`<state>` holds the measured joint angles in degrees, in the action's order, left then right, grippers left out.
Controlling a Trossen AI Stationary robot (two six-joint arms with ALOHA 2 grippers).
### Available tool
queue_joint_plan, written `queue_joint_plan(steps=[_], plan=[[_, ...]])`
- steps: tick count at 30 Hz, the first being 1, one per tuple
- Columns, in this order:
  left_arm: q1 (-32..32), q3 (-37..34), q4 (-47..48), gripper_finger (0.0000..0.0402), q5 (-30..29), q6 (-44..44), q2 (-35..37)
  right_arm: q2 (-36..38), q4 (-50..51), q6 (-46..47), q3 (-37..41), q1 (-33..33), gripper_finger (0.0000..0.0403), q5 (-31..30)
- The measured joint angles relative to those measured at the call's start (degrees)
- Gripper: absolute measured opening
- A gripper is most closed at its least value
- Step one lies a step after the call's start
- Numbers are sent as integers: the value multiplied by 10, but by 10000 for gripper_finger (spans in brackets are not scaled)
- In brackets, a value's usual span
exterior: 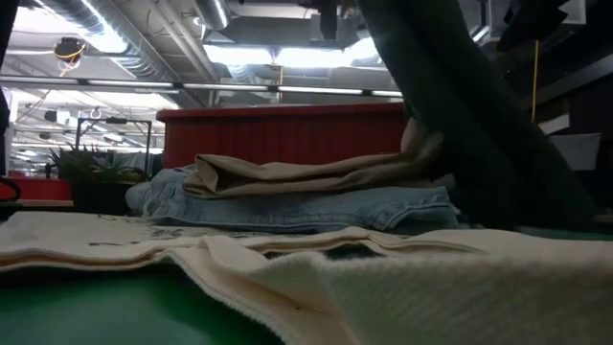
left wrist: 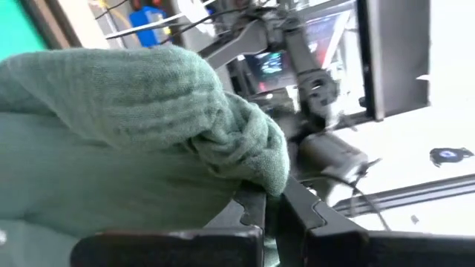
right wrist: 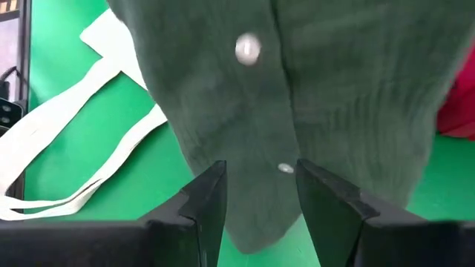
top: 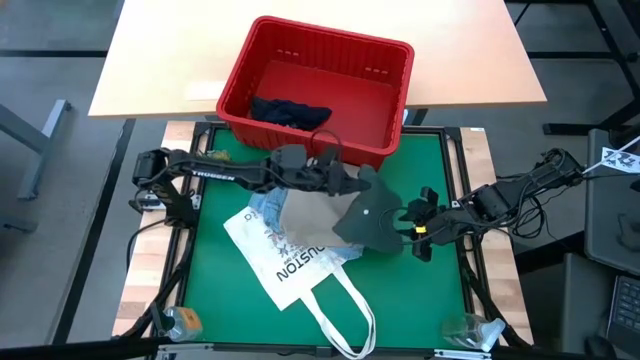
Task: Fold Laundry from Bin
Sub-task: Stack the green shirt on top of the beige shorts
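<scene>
Above the green table (top: 210,290), the left gripper (left wrist: 273,211) holds the dark olive shirt (top: 365,220) aloft while the right gripper (right wrist: 260,196) waits at its hem.

Left fingers are clenched on a bunched fold of the shirt; the right fingers stand apart, with the buttoned placket hanging just ahead of them and nothing grasped. The risk, as a judgement: the pinch takes only a small fold, so the cloth could slip free, or the hanging shirt could drag across the folded beige cloth (exterior: 306,172) and jeans (exterior: 297,206) stacked beside it and muddle them. Navy shorts (top: 290,112) lie in the red bin (top: 395,60) at the table's far edge. A white tote bag (top: 290,262) sprawls on the green mat; beyond stands a pale wooden tabletop (top: 160,60), under an industrial ceiling with strip lights.
</scene>
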<state>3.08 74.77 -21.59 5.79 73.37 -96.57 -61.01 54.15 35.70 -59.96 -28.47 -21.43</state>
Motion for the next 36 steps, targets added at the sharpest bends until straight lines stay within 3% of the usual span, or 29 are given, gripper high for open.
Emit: queue_joint_plan(steps=[17,28,36], plan=[[21,67,3,8,9,-10,0,0,-5,0,0,0,163,-1],[22,84,13,9,63,-7,0,0,-47,0,0,0,163,-21],[22,84,17,9,43,0,0,4,-47,0,0,0,163,-19]])
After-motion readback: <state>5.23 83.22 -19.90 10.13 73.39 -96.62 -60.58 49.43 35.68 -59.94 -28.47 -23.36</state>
